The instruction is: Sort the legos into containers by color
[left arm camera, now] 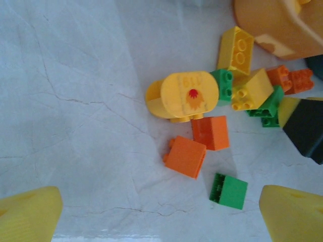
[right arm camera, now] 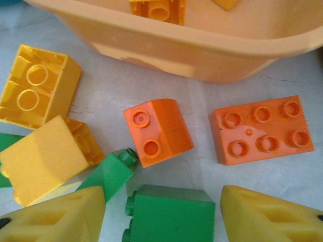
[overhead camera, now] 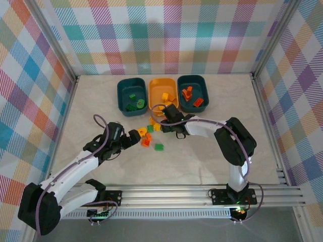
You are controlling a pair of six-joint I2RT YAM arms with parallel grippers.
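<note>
Straddling green lego with right gripper jaws apart, unclamped | yellow lego crowds one finger, may get pinched too | left gripper wide, empty, orange legos ahead | arms close: collision risk

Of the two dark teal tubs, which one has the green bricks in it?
The left teal tub, beside the yellow-orange tub. Green bricks lie in it, while the right teal tub holds orange-red ones.

Orange legos lie near the yellow-orange tub; green brick seemingly between gripper fingers.
</note>
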